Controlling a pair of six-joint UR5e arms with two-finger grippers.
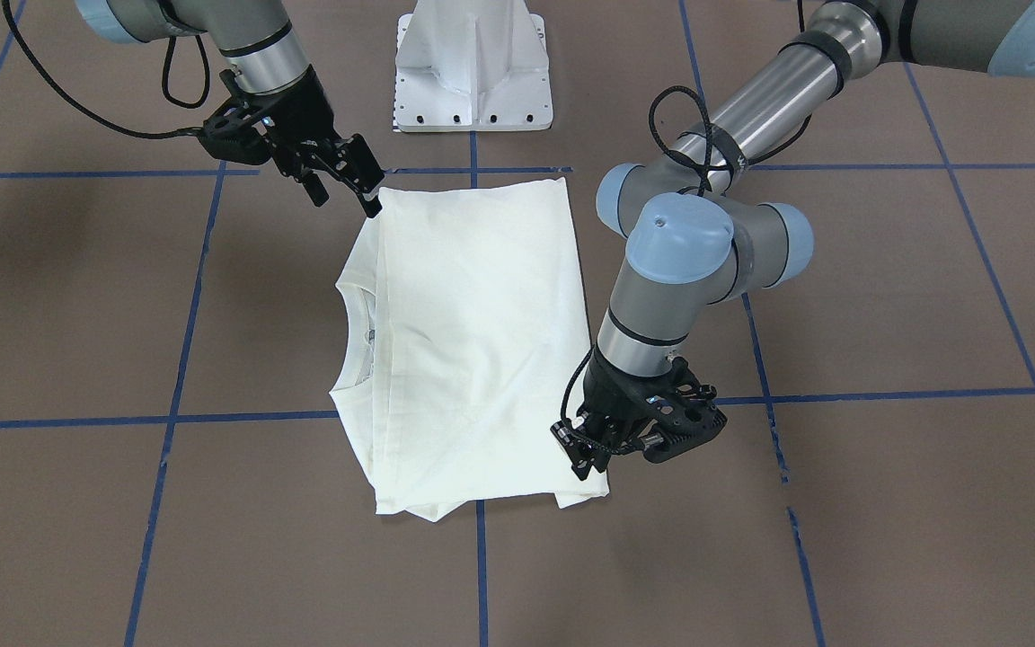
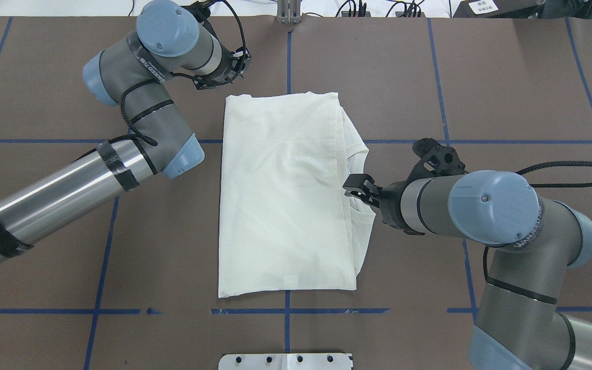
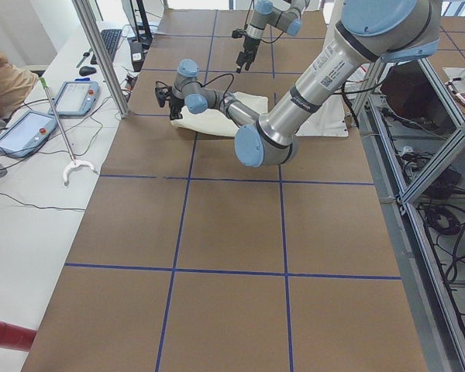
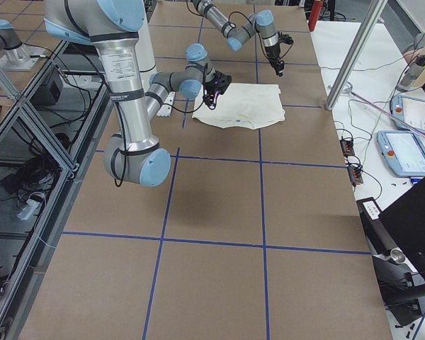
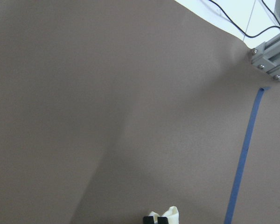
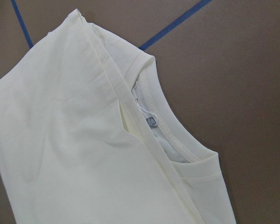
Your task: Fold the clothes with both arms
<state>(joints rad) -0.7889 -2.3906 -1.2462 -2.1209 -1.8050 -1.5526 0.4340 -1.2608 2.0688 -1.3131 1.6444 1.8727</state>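
Overhead exterior view, T-shirt (image 2: 285,195): it lies folded to a long rectangle in the middle of the tabletop (image 2: 506,103), plain cream side up.
Left edge: straight and clean, one fold line.
Right edge: not even; the layers are stepped and the collar (image 6: 151,123) shows out between them.
Near edge: near a blue tape line (image 2: 327,311) but apart from it, and well apart from the white pedestal (image 1: 473,72).
Left tool (image 1: 582,460): at the far left corner of the T-shirt, raised above the tabletop. It is pressed together and holds no cloth; in the left wrist view a small bit of cream cloth shows beyond the black fingertips (image 5: 150,218).
Right tool (image 1: 346,203): its fingers are spread and hold nothing. It hangs at the T-shirt's right side, near the corner close to the robot; the right wrist view looks down on the collar.
Open room: bare brown tabletop on all sides of the T-shirt. The left arm (image 2: 70,190) crosses the room on the left, the right arm (image 2: 491,205) the room on the right.
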